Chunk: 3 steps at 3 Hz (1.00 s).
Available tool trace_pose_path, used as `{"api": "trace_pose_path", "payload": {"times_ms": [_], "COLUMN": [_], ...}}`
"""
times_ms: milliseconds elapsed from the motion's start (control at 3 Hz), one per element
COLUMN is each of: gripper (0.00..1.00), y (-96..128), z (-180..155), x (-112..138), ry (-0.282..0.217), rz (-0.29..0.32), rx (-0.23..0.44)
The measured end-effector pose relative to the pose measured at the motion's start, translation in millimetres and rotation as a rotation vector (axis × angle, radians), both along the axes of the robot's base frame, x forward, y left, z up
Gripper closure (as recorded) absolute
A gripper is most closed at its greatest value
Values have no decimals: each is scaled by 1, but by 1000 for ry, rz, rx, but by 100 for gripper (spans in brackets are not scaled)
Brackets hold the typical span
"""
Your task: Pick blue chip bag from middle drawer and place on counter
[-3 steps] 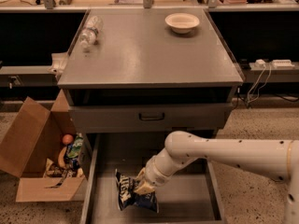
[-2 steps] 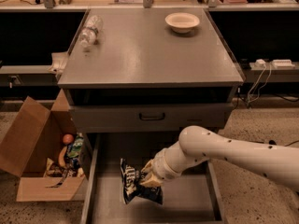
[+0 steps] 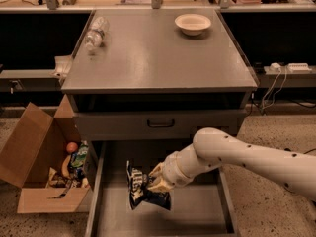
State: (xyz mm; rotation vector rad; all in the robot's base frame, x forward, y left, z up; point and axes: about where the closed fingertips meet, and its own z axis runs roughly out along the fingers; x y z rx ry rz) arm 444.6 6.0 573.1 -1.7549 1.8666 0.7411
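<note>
Since the earlier frame, the gripper and the blue chip bag have risen slightly.

Camera view: the pincer is closed on the bag's upper edge, so the bag hangs slack over the open middle drawer, left of centre, apparently clear of the floor. The counter is well above, with a bowl near its far right corner and a bottle near its far left. Judgement: lift under way, placement outstanding.

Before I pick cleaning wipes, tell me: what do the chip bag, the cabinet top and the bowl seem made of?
The chip bag: thin plastic or foil film, glossy; it crinkles where the gripper, over the open drawer, has its jaws shut on it. The cabinet top: probably painted metal, matte grey, faint even sheen. The bowl: pale, smooth; ceramic or plastic, cannot tell.
</note>
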Motion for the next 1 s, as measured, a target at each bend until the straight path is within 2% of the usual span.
{"api": "trace_pose_path", "payload": {"times_ms": [333, 1000], "gripper": [100, 100], "y": [6, 9], "z": [63, 191], "x": [10, 14], "ry": [-92, -318], "rz": [7, 19], "rx": [86, 254]}}
